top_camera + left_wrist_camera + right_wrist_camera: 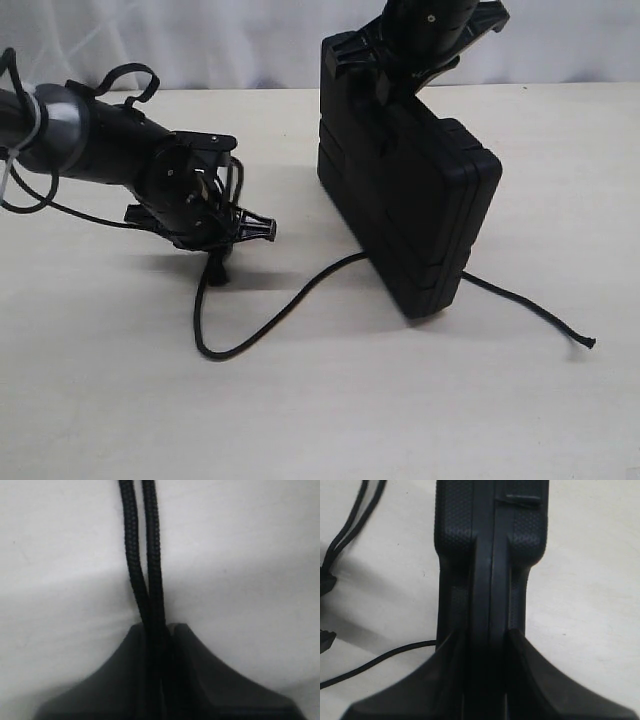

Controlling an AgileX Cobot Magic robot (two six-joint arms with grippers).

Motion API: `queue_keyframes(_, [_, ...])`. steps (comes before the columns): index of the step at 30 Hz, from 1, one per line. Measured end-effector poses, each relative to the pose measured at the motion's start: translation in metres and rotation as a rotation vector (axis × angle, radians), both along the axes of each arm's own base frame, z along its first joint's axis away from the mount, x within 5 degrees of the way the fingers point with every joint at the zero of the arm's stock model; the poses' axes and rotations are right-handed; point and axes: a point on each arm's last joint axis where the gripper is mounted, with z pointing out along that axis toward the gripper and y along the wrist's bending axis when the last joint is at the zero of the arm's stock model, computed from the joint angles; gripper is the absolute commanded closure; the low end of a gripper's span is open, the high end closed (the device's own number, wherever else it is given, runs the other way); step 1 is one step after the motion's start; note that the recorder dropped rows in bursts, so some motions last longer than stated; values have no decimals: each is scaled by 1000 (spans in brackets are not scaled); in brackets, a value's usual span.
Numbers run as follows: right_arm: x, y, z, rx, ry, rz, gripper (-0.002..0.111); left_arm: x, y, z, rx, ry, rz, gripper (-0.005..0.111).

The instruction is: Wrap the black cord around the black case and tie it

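Observation:
The black case stands upright on its edge, tilted, right of centre in the exterior view. My right gripper is shut on its upper end; the right wrist view shows the case's edge clamped between the fingers. The black cord runs in a loop over the table from my left gripper, passes under the case and ends frayed at the right. In the left wrist view my left gripper is shut on two strands of the cord.
The pale table carries both things, with a white curtain behind its far edge. Thin arm cables trail beside the left arm. The left gripper's tip shows in the right wrist view.

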Motion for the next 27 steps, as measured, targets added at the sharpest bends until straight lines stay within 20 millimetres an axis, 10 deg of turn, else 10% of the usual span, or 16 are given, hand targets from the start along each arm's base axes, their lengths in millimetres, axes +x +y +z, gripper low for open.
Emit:
queue_keyframes(7, [0, 0, 0, 0, 0, 0, 104, 1, -1, 1, 90, -56, -273, 107])
queue_keyframes(15, [0, 0, 0, 0, 0, 0, 104, -5, 4, 70, 154, -214, -486, 107])
queue_keyframes(27, [0, 0, 0, 0, 0, 0, 104, -22, -6, 81, 42, -149, -671, 107])
